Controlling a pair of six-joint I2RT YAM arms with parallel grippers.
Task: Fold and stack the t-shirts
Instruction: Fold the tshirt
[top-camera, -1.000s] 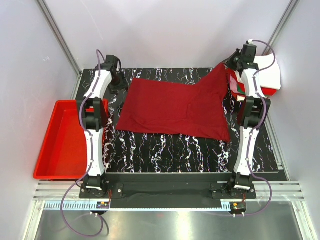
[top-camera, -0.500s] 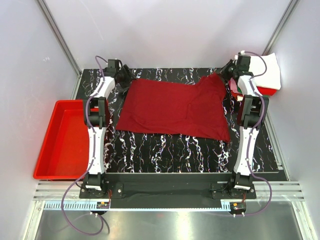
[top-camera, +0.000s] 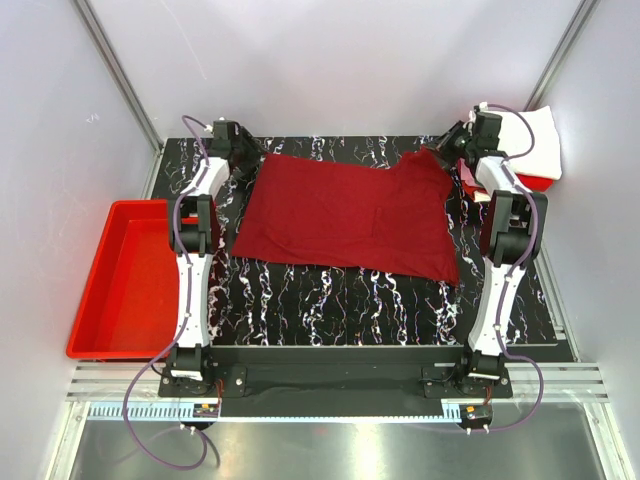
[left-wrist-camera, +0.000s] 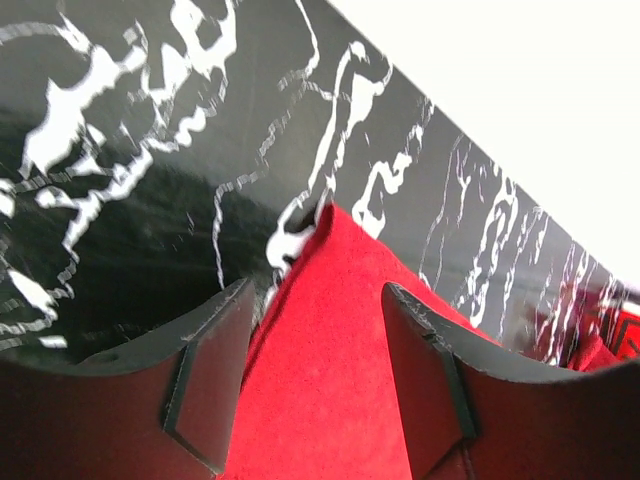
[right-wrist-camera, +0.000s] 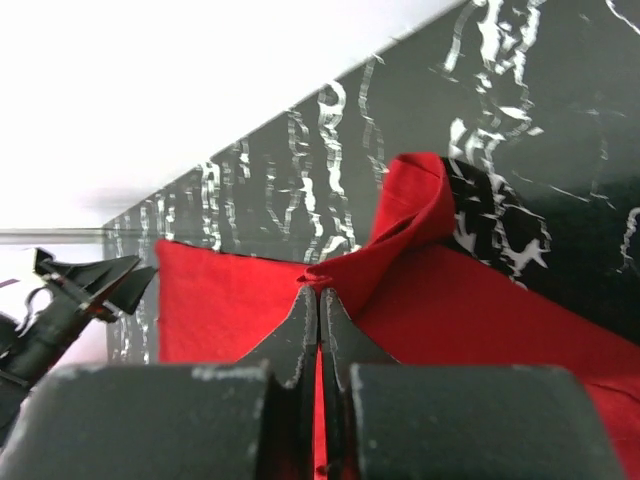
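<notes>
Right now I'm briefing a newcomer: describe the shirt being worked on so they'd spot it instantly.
At the centre of the black marbled table lies the dark maroon t-shirt, its far-right corner pinched by the right end effector. Unlike the folded stack at the far right, it is spread open.

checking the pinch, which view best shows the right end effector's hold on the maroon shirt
Right wrist: the right end effector is shut on a raised fold of the maroon shirt. Top external shows it small, grip unclear; left wrist shows only the shirt's other corner.
</notes>
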